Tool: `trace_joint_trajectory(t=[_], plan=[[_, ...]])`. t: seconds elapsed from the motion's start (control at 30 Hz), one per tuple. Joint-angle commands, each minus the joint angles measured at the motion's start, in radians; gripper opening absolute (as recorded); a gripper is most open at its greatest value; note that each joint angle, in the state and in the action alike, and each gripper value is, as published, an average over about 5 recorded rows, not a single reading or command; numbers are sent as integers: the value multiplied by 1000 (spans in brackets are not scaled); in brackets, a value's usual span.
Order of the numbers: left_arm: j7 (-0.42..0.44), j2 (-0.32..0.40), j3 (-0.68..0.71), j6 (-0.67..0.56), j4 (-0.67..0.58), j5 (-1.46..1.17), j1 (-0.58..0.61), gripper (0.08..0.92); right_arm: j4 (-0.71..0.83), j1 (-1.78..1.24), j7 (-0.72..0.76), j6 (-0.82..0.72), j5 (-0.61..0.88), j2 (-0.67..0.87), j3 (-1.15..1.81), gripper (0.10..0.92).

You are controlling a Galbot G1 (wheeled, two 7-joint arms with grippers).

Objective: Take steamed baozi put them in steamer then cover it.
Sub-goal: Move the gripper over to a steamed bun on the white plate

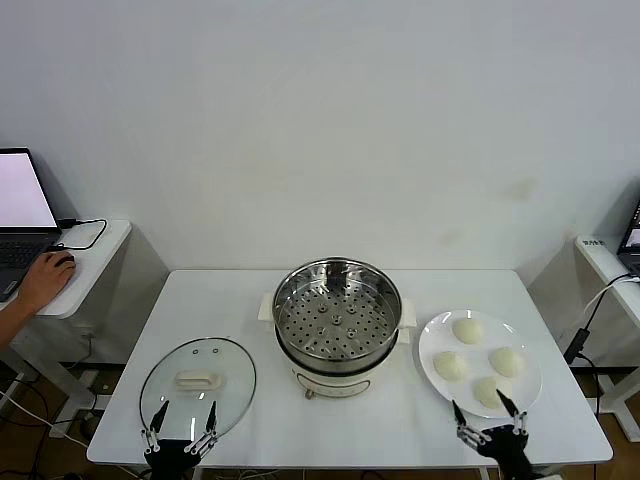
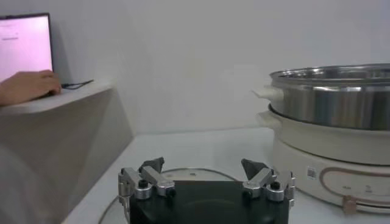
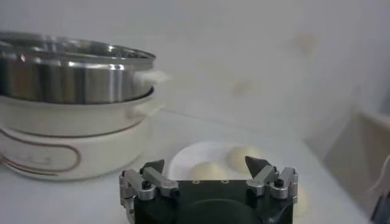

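Note:
Several cream-white steamed baozi lie on a white plate at the table's right; two show in the right wrist view. The steel steamer with its perforated tray stands uncovered at the table's middle, and shows in both wrist views. The glass cover with a cream handle lies flat at the front left. My left gripper is open and empty over the cover's near rim. My right gripper is open and empty at the plate's near edge.
A side desk at the left holds a laptop, and a person's hand rests on a mouse there. Another desk edge with cables stands at the right. A white wall is behind the table.

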State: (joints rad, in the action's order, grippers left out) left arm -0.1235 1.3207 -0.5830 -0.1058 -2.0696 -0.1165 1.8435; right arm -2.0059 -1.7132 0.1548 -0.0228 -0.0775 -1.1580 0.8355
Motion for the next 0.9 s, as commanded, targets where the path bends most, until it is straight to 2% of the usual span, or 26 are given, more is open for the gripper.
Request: trace_joint_trajectory(t=[0.03,0.23,0.4,0.63,0.9], plan=[[12,-1,-16,10,-8,21,-8,823,9,73,-13,-31,-179,81,67,823],[0,7,-23,8,-12,71,-11,823,92,218,122,-74,-359,301,83,823],[-13,11,-23,-1,-14,93,-14,823,197,366,306,-88,-425,486,9,823],[-26,8,-30,-19,-14,106,-10,823,373,730,522,-82,-371,690,-345,822],[-31,6,-44,-21,-18,106,-7,823,620,1316,754,-59,-261,715,-943,823]])
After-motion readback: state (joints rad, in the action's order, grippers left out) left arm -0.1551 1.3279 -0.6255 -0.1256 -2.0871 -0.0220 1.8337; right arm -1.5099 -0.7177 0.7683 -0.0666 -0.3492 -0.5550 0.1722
